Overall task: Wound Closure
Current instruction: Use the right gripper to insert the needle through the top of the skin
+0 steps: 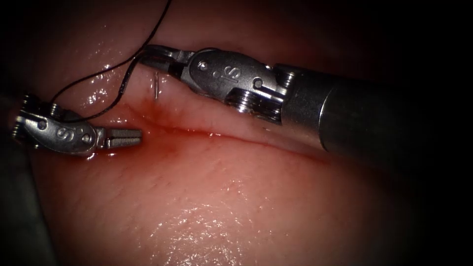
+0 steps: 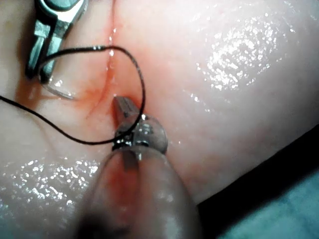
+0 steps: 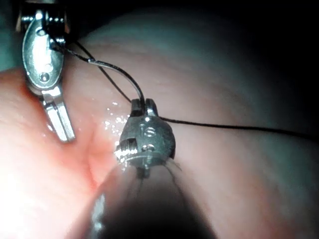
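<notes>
In the endoscope view the right tool (image 1: 148,55) reaches in above the cut (image 1: 207,132), its jaws slightly parted at the dark thread (image 1: 98,74) where the strand bends; one end runs up out of sight, the other loops down toward the left tool (image 1: 123,138). That tool lies at the left end of the cut, jaws together and holding nothing. A thin pale sliver (image 1: 156,86) stands out of the tissue (image 1: 221,197) just under the right tool; it may be the needle, though I cannot tell. The left wrist view shows the thread (image 2: 124,55) arcing over the red-stained cut (image 2: 102,94) around the left tool's closed tip (image 2: 123,107). In the right wrist view the right tool (image 3: 143,105) has its jaws parted around the thread (image 3: 114,69), with the left tool (image 3: 60,119) beside it. Handling this well likely means a firm pinch and even tension, so the loop stays off the other tool.
</notes>
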Controlling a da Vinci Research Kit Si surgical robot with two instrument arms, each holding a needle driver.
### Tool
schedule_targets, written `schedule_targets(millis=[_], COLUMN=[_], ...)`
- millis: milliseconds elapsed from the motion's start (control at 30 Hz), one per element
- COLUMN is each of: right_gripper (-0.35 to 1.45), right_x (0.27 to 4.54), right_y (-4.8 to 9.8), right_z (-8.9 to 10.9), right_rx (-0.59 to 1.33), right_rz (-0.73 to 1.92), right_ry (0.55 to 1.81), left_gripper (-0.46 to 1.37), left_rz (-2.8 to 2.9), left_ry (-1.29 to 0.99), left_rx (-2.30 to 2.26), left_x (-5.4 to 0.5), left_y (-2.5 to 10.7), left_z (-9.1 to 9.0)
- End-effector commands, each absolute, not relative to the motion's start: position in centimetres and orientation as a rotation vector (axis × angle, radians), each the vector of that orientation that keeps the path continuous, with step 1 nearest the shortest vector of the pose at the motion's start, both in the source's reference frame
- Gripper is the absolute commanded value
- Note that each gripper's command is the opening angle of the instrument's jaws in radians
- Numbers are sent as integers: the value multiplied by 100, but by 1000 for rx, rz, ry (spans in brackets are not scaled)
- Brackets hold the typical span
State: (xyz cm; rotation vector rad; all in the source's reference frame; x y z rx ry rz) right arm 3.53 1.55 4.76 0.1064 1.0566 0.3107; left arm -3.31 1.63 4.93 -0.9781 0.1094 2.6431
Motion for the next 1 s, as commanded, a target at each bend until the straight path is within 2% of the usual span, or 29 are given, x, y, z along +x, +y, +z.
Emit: schedule_targets(millis=[33, 533, 633, 1000], right_gripper=[-35, -35, -35, -35], right_x=[352, 349, 348, 350], right_y=[154, 133, 132, 196], right_z=[478, 490, 493, 460], right_rx=[115, 194, 237, 279], right_rz=[321, 353, 423, 662], right_ry=[1047, 968, 954, 1037], left_gripper=[-35, -35, -35, -35], left_rz=[2645, 2645, 2645, 2650], left_ry=[100, 99, 102, 107], left_rx=[-981, -981, -978, -979], left_x=[-331, -331, -331, -331], left_y=[163, 164, 164, 164], left_z=[493, 493, 492, 493])
